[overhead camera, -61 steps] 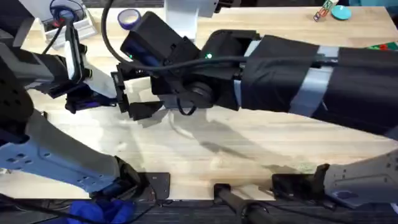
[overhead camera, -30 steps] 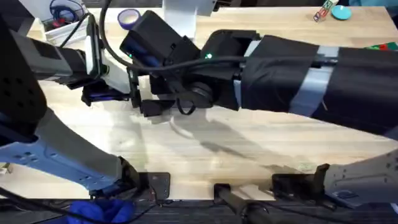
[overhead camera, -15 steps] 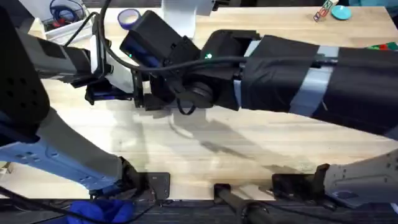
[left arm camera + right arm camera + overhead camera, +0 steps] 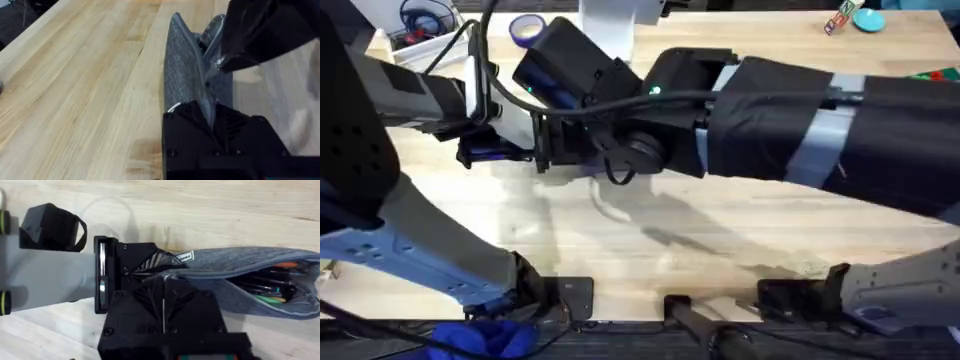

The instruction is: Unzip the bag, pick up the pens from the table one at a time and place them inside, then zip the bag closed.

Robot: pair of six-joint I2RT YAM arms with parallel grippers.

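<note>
On the light wooden plank table lies the oblong grey-blue fabric pouch, its zipper gaping over pens inside. Both black grippers, left and right, clamp its closed end beside a small white label with unreadable print.

1. A robotics lab workbench: two robot arms, the left arm and the right arm, are mounted along the near edge of a butcher-block table.
2. Cables, a tape roll and small clutter line the far edge.
</note>
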